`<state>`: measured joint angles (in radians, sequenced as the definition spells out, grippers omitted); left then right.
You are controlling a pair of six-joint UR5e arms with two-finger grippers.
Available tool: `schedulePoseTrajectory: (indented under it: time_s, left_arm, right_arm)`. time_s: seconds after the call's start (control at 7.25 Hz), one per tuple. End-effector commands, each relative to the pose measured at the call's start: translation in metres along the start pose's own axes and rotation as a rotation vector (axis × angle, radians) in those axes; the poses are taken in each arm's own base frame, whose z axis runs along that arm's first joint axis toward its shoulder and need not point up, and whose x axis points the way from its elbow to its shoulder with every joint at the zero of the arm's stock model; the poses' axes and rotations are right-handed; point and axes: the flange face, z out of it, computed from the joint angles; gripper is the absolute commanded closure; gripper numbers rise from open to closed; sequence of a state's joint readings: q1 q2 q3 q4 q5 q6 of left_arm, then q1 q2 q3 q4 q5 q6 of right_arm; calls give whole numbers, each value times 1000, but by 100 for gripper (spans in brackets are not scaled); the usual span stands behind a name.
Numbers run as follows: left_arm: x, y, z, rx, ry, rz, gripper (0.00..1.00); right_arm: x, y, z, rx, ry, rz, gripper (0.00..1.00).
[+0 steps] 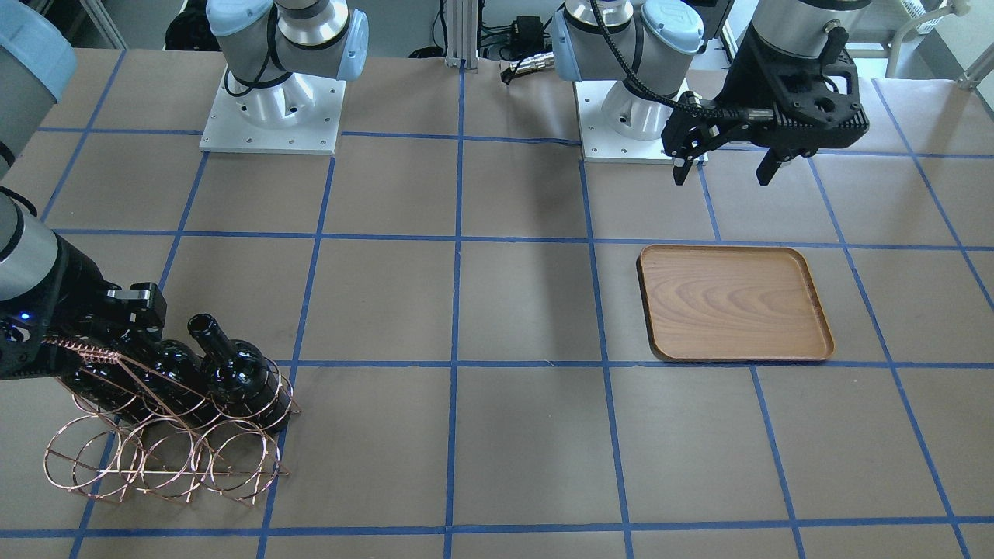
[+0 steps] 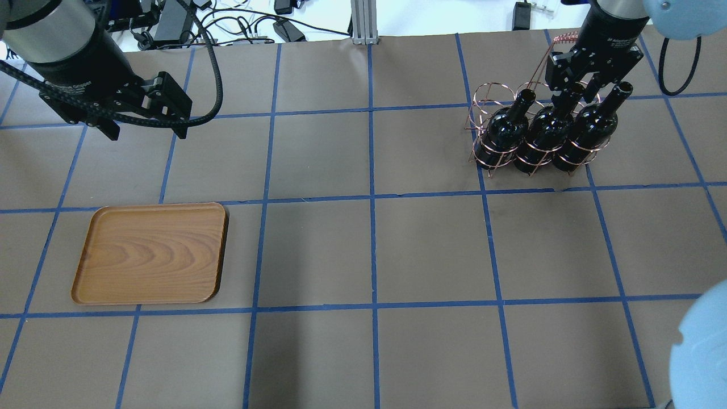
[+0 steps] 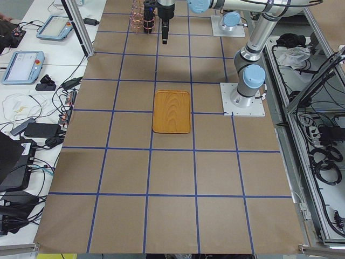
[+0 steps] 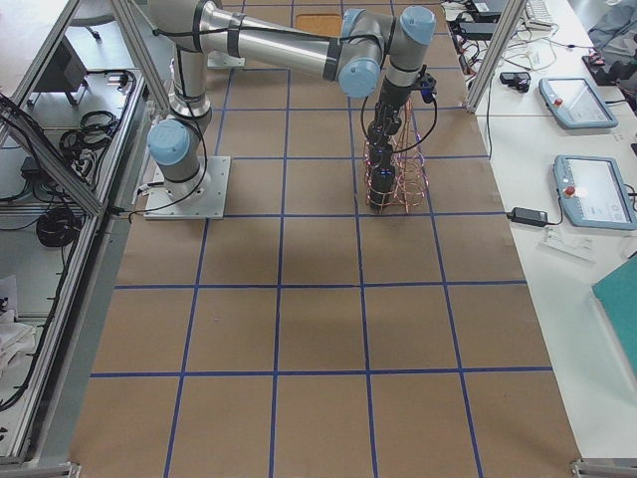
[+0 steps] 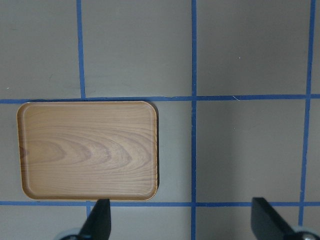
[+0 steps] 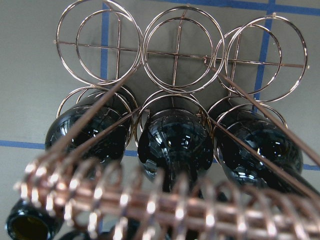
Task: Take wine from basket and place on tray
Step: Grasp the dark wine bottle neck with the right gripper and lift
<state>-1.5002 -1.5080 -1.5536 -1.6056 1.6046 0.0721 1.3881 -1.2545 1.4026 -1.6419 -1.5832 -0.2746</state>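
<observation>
Overhead exterior: the middle glossy near-black glass wine bottle [image 2: 544, 133] of three alike sits in the copper-coloured wire-loop basket [image 2: 483, 101], far right on the brown blue-taped counter [image 2: 426, 250]. The right jaws are down around its neck; I cannot tell if they are pinching it or just straddling it. The flat brown wooden tray [image 2: 150, 253] is bare and well apart on the left. The left jaws hover beyond it, spread wide, holding nothing.

Exterior front-facing: the right jaws show beside the twisted-wire handle [image 1: 81, 351]. The outer bottle [image 1: 233, 380] is just beside the middle one.

Exterior right: the near arm reaches down into the basket, too small to read the jaws.

Left wrist-mounted: fingertips [image 5: 100, 222] are wide apart, with the tray below.

Right wrist-mounted: the handle blurs across the bottom, the middle bottle is centred in its loop, and the far row of loops holds nothing.

Judgement: the step is gripping and lifting the middle wine.
- Clamp firmly under the lip, since the glass looks slippery.
- Pull along the bottle's axis so the body clears its loop.
- Expect the light basket to drag, and avoid the handle and neighbouring necks.
</observation>
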Motion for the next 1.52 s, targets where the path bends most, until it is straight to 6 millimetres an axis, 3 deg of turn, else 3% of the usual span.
schedulePoseTrajectory:
  time_s: [0.0, 0.28, 0.41, 0.83, 0.97, 1.24, 1.38]
  left_arm:
    - [0, 0, 0, 2, 0, 0, 0]
    - [0, 0, 0, 1, 0, 0, 0]
    - [0, 0, 0, 2, 1, 0, 0]
    - [-1, 0, 0, 1, -2, -2, 0]
    - [-1, 0, 0, 2, -3, -2, 0]
    - [-1, 0, 0, 0, -6, -2, 0]
    - [-1, 0, 0, 2, -6, -2, 0]
  right_arm:
    - [1, -4, 2, 4, -1, 1, 85]
    - [1, 0, -26, 45, 11, 7, 90]
    - [-1, 12, -56, 68, 20, 5, 90]
    - [-21, 89, -162, 81, 35, 3, 91]
    - [-29, 113, -176, 63, 26, 7, 91]
    - [-58, 135, -141, -64, -18, 13, 95]
    - [-95, 156, -121, -89, -15, 23, 96]
